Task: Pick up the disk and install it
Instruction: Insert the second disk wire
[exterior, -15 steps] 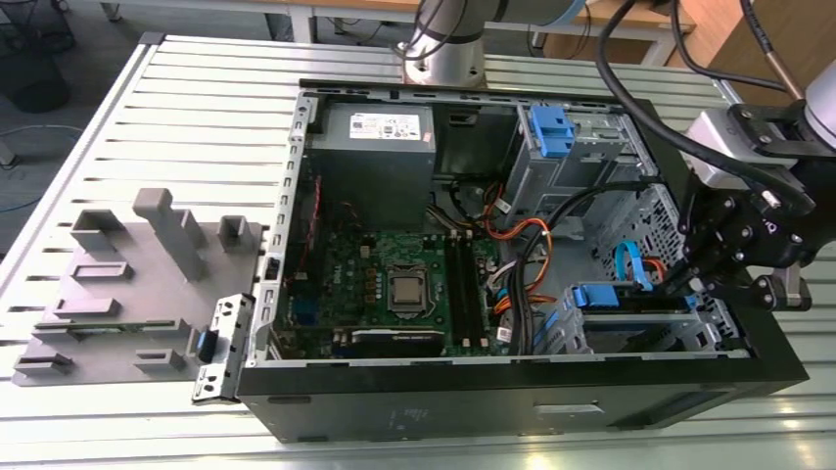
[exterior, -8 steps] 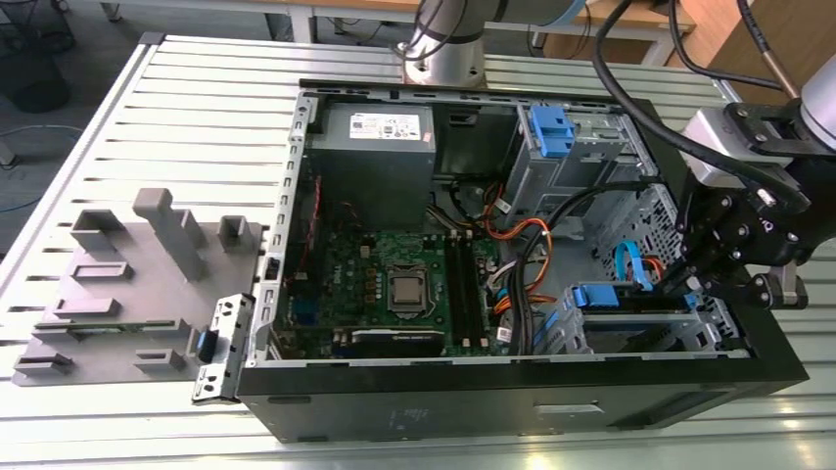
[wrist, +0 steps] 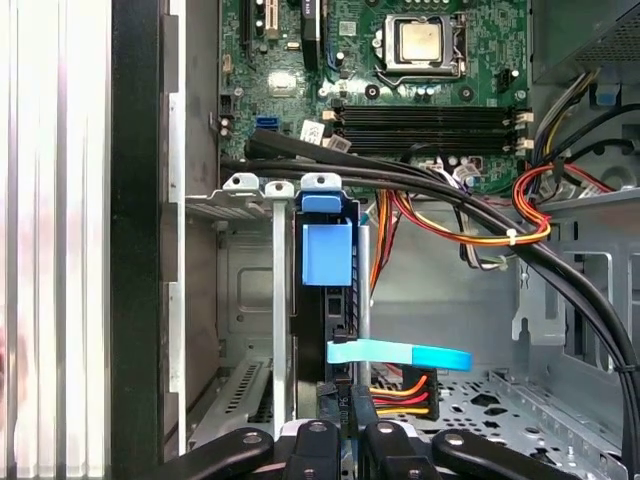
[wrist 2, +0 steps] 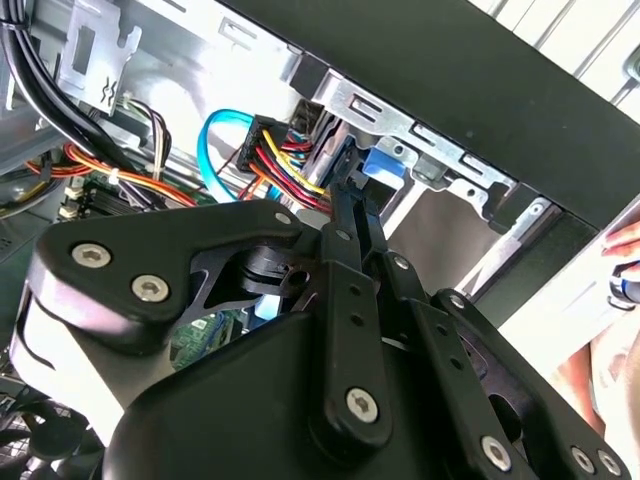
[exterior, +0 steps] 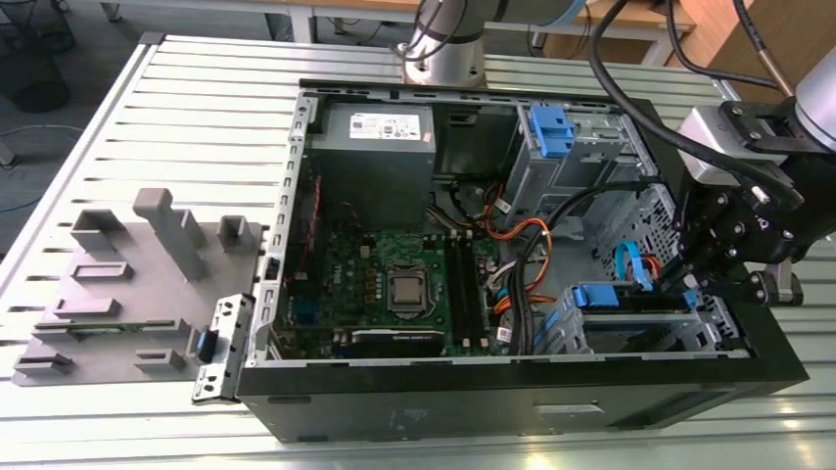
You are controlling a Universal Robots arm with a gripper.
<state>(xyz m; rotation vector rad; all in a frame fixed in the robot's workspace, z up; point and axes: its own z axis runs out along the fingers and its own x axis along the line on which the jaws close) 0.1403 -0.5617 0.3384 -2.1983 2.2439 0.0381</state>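
Standing on edge in the cage (exterior: pixel 653 315) at the case's (exterior: pixel 523 411) 4 o'clock in the exterior view, the disk (exterior: pixel 604 296) shows mostly its blue bracket (wrist: pixel 327 250). My pincer (wrist 2: pixel 350 195), pressed together, hangs at its 3 o'clock; contact is hidden.

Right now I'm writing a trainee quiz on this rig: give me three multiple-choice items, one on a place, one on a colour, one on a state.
1. Where is the disk? A on the power supply; B in a drive cage inside the case; C on the table outside.
2. What colour is the fixture beside the case? A blue; B orange; C grey.
3. How is the case's side? A open; B closed; C half covered.
Answers: B, it sits between the cage rails; C, plainly grey; A, the motherboard lies exposed.
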